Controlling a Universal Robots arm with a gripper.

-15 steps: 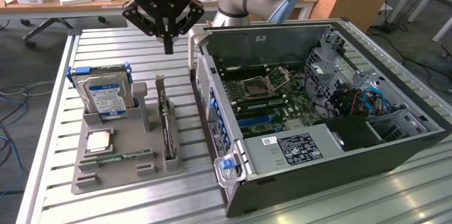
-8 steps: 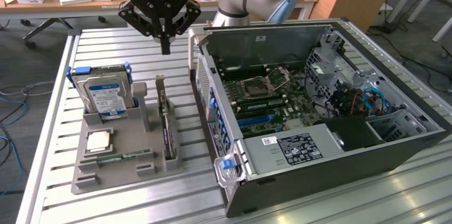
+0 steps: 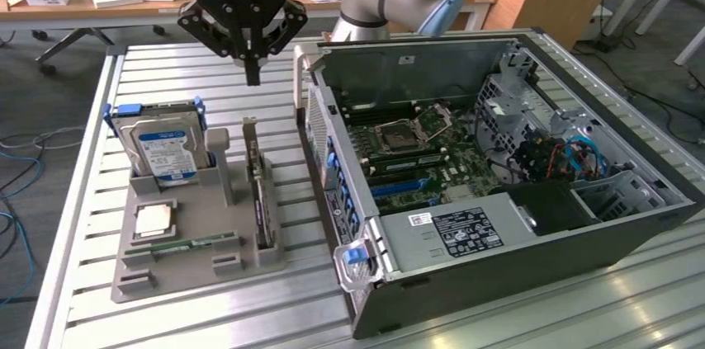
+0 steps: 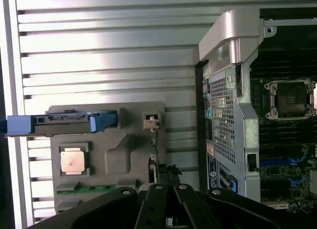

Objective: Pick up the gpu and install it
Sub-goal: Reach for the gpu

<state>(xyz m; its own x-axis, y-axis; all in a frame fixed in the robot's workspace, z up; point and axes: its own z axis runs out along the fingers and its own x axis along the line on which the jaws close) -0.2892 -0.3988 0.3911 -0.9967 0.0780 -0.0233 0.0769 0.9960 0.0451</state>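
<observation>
The gpu (image 3: 261, 205) stands on edge in a slot of the grey holder (image 3: 187, 265), its silver bracket end pointing up and its green card thin and dark from this angle. My gripper (image 3: 253, 75) hangs well above it, fingers shut to a point with nothing between them. In the wrist view the gpu (image 4: 162, 172) shows edge-on in the holder (image 4: 119, 155), just beyond my shut gripper (image 4: 167, 192).
An open computer case (image 3: 617, 225) lies at the exterior view's right, its motherboard (image 3: 418, 151) exposed. The holder also carries a hard drive (image 3: 165, 149) in a blue caddy, a CPU (image 3: 154, 221) and a memory stick (image 3: 193, 243). Cluttered desks stand behind.
</observation>
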